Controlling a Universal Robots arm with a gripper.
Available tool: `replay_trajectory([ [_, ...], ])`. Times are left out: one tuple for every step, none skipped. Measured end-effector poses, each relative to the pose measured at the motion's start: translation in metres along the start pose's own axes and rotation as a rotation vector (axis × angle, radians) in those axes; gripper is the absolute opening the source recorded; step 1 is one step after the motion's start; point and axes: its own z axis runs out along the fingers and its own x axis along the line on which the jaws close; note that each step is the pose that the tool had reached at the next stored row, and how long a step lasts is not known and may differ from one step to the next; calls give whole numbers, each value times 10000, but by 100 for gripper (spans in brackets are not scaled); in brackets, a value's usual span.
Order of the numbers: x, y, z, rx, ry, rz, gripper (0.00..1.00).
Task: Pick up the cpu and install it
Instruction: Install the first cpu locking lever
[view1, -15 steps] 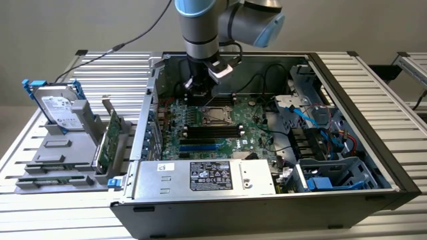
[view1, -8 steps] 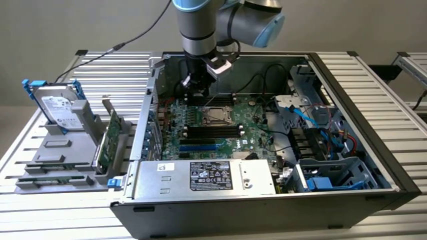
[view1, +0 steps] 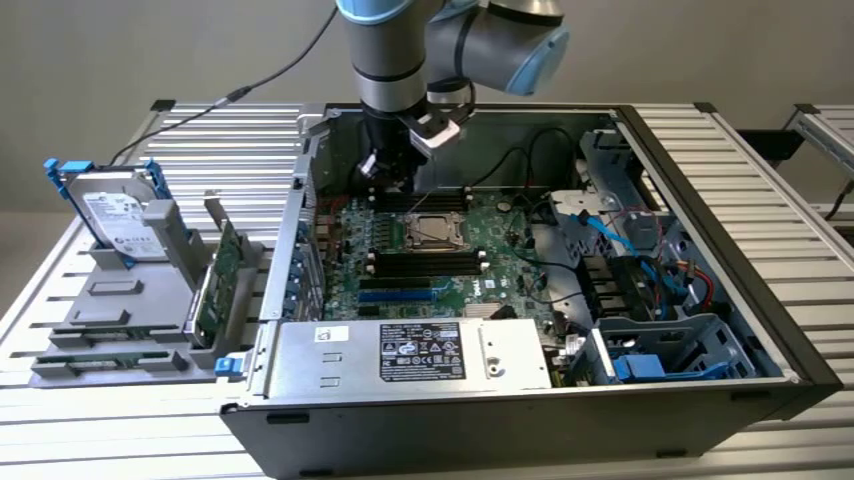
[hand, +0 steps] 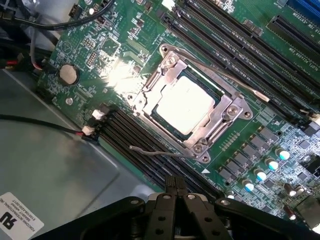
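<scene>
Your gripper (hand: 176, 186), jaws closed and empty, hangs near the cpu (hand: 185, 104) seated in its socket (hand: 227, 112); the label (view1: 420, 352) at the exterior view's lower centre is unreadable.

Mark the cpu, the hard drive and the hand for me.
cpu (hand: 186, 105): wrist view, middle of its silver top.
hard drive (view1: 114, 213): exterior view, its white label.
hand (hand: 176, 186): wrist view, between its shut fingertips.

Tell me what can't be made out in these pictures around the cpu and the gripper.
1. Wrist view: the cpu's rim, covered by the socket frame; its seating is unclear.
2. Wrist view: motherboard parts beside that frame, washed out by glare.
3. Wrist view: the gripper body, cut off by the picture's edge.
4. Exterior view: the hard drive's label text, too small.
</scene>
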Motion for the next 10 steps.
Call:
replay_trajectory([
  [-8,2,-1,19,2,-53,11],
  [-20,9,-1,56,27,-76,11],
  [-37,18,-2,102,63,-83,11],
  [-59,33,-7,154,103,-77,11],
  [-79,55,-13,200,141,-71,11],
  [-88,66,-15,236,171,-66,11],
  [-95,76,-17,259,189,-66,11],
  [-101,83,-18,279,202,-77,11],
  [-102,85,-18,290,198,-117,11],
  [-104,87,-19,302,190,-172,11],
])
